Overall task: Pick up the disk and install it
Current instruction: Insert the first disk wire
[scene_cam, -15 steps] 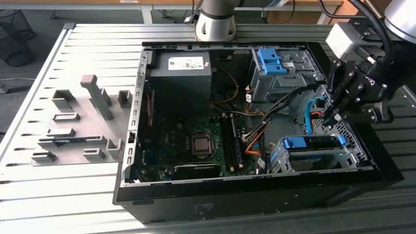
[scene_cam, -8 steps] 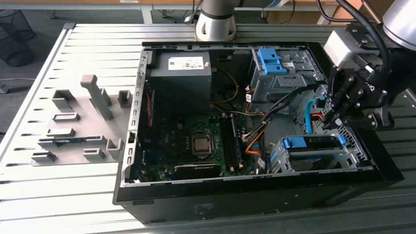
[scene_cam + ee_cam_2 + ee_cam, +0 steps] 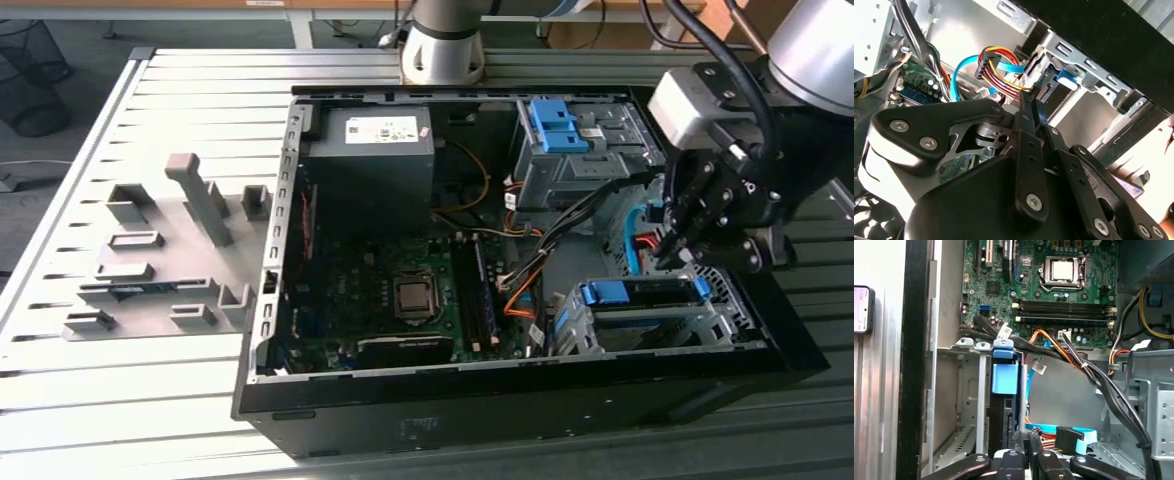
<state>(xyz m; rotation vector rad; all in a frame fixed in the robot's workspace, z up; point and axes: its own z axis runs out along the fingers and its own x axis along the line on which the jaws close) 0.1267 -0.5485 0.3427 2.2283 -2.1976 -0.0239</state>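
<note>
So, pincer (image 3: 671,250): hung inside the open computer case (image 3: 534,400), at the exterior view's right, tips pointing down toward the lower drive cage (image 3: 574,322)
Pincer state: fingers drawn together in both wrist views, tips met or nearly so (image 3: 1030,100); no drive between them; whether they nipped the small black connector (image 3: 1038,92) just beside the tips, could not tell
Disk (image 3: 645,293): sat in the lower drive cage near the case's front corner, blue rail facing up and outward, well apart from the desk (image 3: 134,400)
Disk, first wrist view: seen edge-on, blue tab (image 3: 1004,377) above a dark body that ran straight toward the closed fingers (image 3: 1026,442)
Key relation: disk lay directly ahead of and just below the tips; its visible edge lined up with the seam between the fingers, so pincer and disk shared one line
Long axis: judged to run along the cage slot, into the cage; not fully visible
Cables: blue data ribbon (image 3: 961,70) and coloured power bundle (image 3: 996,67) crowded the gap beside the tips, near the cage mouth
Arm: only one on the rig, already over the cage
Progress, as a judgement: disk appeared seated in its cage; how fully, not clear
</note>
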